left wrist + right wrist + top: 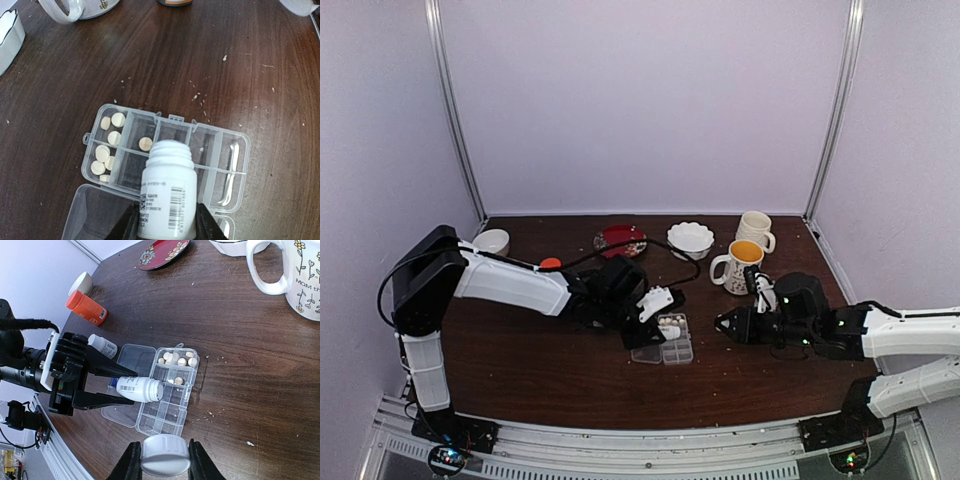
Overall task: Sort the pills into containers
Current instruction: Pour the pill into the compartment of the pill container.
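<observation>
The clear pill box point(241, 150) lies open on the brown table, its lid point(97, 215) folded flat beside it. Several round cream pills point(102, 152) lie in its two end cells, and one pill point(145, 144) lies in the neighbouring cell. My left gripper point(167, 206) is shut on an uncapped white bottle point(167, 192), tipped on its side with its mouth over the middle cells. The right wrist view shows the box point(150, 426), the bottle point(137, 389) and the pills point(177, 360). My right gripper point(164, 452) is shut on the white cap point(165, 460), to the right of the box point(677, 352).
Behind the box stand an orange bottle point(86, 307), a second small white bottle point(102, 346), a small white cup point(492, 241), a red plate point(620, 240), a white bowl point(690, 238) and two mugs point(738, 265) point(755, 230). Whitish crumbs point(200, 97) lie on the table.
</observation>
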Robot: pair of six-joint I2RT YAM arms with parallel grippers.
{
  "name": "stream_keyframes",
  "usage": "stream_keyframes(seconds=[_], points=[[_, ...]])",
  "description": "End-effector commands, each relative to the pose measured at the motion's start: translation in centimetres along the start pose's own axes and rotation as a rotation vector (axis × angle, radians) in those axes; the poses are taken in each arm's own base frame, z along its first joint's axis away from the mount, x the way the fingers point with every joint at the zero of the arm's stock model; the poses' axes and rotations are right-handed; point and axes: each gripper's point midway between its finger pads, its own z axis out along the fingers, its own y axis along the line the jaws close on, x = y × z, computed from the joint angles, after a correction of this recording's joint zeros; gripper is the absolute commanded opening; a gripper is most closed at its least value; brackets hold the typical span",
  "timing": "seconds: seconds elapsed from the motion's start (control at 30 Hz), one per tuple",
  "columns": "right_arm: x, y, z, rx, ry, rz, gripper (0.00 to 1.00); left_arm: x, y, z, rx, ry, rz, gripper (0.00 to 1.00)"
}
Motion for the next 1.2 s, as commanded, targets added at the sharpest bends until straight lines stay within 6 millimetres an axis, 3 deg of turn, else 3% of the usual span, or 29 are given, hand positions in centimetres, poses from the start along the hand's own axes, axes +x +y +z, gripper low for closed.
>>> stream_keyframes(seconds=[0.0, 0.13, 0.2, 0.33, 0.47, 0.57, 0.67, 0.77, 0.9, 1.03, 1.17], points=[[-0.1, -0.1, -0.1, -0.003, -0.009, 0.002, 0.00, -2.2, -0.8, -1.1, 0.038, -0.114, 0.024, 0.00], [-0.3, 0.1, -0.2, -0.014, -0.017, 0.002, 0.00, -1.8, -0.7, -0.1, 0.048, -0.089, 0.026, 0.00], [-0.3, 0.1, -0.3, -0.012, -0.016, -0.001, 0.00, -2.1, -1.1, -0.4, 0.063, -0.088, 0.027, 0.00], [-0.2, -0.2, -0.3, -0.005, -0.019, 0.000, 0.00, -1.4, 0.1, -0.4, -0.008, -0.042, 0.014, 0.00], [-0.1, -0.2, -0.2, -0.006, -0.011, 0.001, 0.00, -2.1, -0.1, -1.0, -0.004, -0.048, 0.015, 0.00], [-0.1, -0.3, -0.1, -0.006, -0.017, 0.001, 0.00, -1.2, 0.1, -0.3, -0.014, 0.002, 0.015, 0.00], [0.1, -0.2, -0.1, -0.011, -0.007, 0.001, 0.00, -2.3, -0.6, -1.2, 0.015, -0.038, 0.021, 0.00], [0.1, -0.4, 0.0, -0.009, -0.014, 0.002, 0.00, -2.1, 0.6, -0.9, -0.035, -0.050, 0.013, 0.00], [0.1, -0.3, -0.1, -0.008, -0.007, -0.002, 0.00, -3.4, -0.4, -1.9, 0.025, -0.079, 0.004, 0.00], [0.0, -0.3, 0.1, -0.010, -0.013, 0.000, 0.00, -2.8, 0.3, -0.9, 0.006, -0.046, 0.007, 0.00], [0.0, -0.1, 0.3, -0.015, -0.004, 0.000, 0.00, -3.4, 0.0, -1.4, 0.019, -0.078, -0.002, 0.00]])
